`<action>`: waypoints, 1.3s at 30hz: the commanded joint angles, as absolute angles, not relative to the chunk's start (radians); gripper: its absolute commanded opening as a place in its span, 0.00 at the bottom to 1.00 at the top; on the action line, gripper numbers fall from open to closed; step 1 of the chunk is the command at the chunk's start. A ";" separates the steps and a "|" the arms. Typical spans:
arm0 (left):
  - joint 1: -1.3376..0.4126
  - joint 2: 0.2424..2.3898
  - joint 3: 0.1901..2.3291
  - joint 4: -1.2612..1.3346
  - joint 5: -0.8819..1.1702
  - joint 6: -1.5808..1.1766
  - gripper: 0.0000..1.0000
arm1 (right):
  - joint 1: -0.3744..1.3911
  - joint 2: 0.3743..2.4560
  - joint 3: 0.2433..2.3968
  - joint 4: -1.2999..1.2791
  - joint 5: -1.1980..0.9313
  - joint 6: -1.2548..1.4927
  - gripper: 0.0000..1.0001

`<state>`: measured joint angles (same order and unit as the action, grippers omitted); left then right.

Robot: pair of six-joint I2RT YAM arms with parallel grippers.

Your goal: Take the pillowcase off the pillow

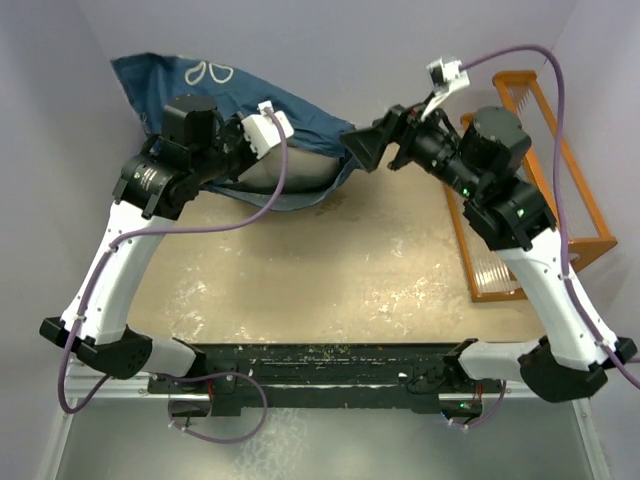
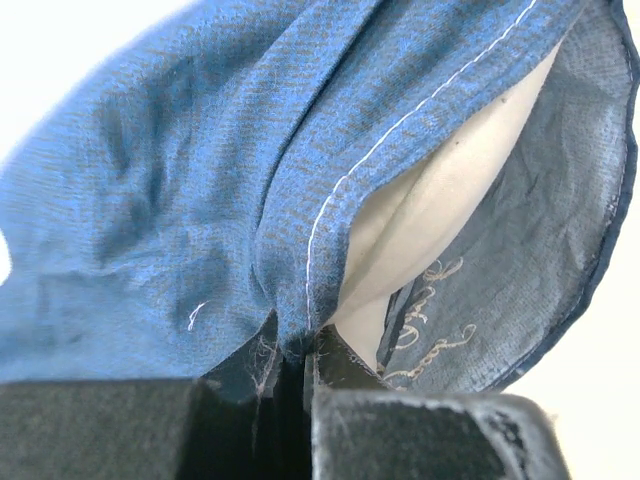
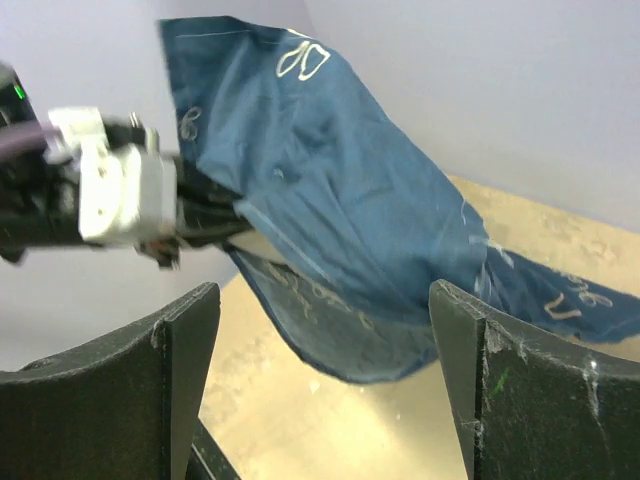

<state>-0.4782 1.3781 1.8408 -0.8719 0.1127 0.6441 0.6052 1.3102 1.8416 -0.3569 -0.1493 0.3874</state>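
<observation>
Between lilac walls point(image 1: 330, 35), tan table point(image 1: 330, 290), pillowcase point(image 1: 185, 72)

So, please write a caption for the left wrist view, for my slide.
The left jaws shut on the hem of the blue pillowcase, the cream pillow showing in its opening.

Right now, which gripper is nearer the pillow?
Left. The left gripper pinches the pillowcase hem right beside the pillow; the right gripper stands open at the pillowcase's other end, away from the pillow.

The top camera looks down over the whole tabletop point(image 1: 330, 275). The left wrist camera sits against the pillowcase point(image 2: 180, 180); the right wrist's sees it from farther off.
</observation>
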 commanded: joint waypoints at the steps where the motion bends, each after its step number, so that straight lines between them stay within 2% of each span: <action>1: -0.479 1.391 1.996 -0.870 0.107 0.526 0.00 | 0.606 1.217 1.631 -0.256 -0.200 0.310 0.85; 3: -0.479 1.407 2.010 -0.875 0.060 0.524 0.00 | 0.607 1.124 1.508 -0.110 -0.251 0.313 0.84; 6: -0.479 1.431 2.032 -0.902 0.041 0.495 0.00 | 0.620 1.086 1.424 -0.027 -0.300 0.314 0.82; 13: -0.479 1.462 2.101 -0.962 0.107 0.425 0.00 | 0.659 1.223 1.456 0.001 -0.331 0.292 0.76; 18: -0.479 1.476 2.154 -1.005 0.133 0.418 0.00 | 0.657 1.314 1.455 0.043 -0.354 0.298 0.78; 24: -0.479 1.493 2.261 -1.091 0.196 0.411 0.00 | 0.636 1.354 1.437 0.024 -0.153 0.176 0.85; 29: -0.480 1.502 2.312 -1.232 0.312 0.414 0.00 | 0.619 1.360 1.445 0.036 -0.082 0.074 0.90; 32: -0.480 1.504 2.302 -1.288 0.349 0.429 0.00 | 0.608 1.354 1.439 0.064 -0.147 0.033 0.93; 39: -0.481 1.464 2.235 -1.265 0.385 0.437 0.00 | 0.610 1.383 1.442 0.182 -0.522 0.027 0.93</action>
